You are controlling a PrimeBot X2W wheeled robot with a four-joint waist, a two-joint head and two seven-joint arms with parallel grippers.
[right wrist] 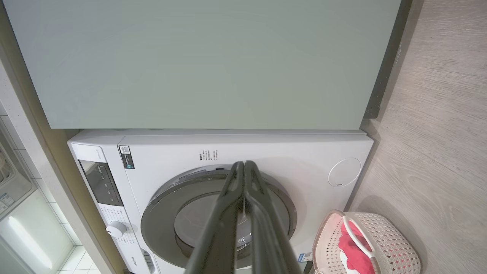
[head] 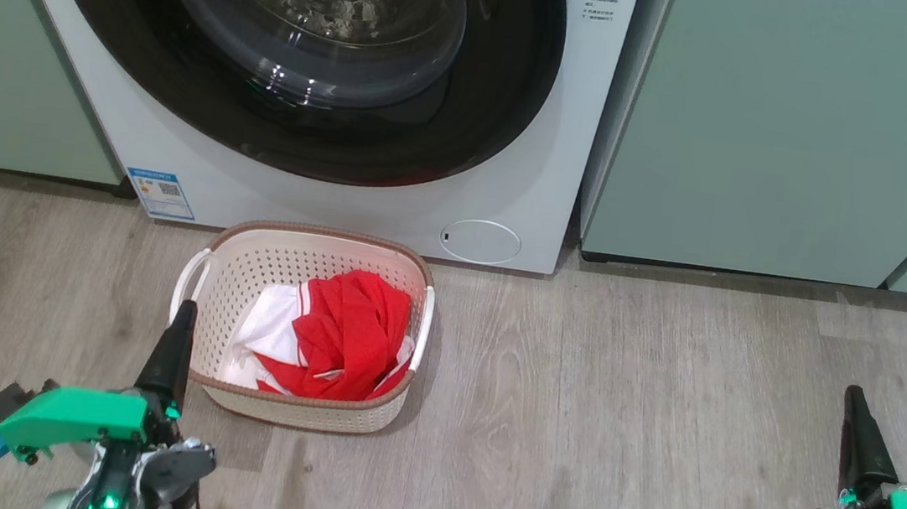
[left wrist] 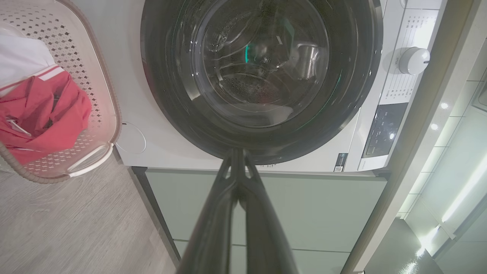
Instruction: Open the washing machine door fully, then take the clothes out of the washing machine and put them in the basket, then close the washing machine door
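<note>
Left pincer (head: 184,315) was closed tight, fingers pressed together, nothing held. Right pincer (head: 855,398) was the same, empty. You had both well above the floor (head: 614,406), well back from the washing machine (head: 390,214).

Washing machine door (head: 308,37) looked pushed home against the white front. Clothes (head: 345,327) lay heaped in the basket (head: 321,232), which stood on the floor just before the machine, below the door. Task read as all but done.

Risks:
- The latch could not be seen, so you could not count the door as caught. A door merely resting might drift open.
- The left pincer tip showed just beside the basket's near left corner. A low forward sweep would likely shove the basket or snag a handle.

Around: pale green cabinets (head: 770,128) flanked the machine, with a small round flap (head: 480,241) low on its front. The basket stood between your left pincer and the door. The right pincer's path looked free.
</note>
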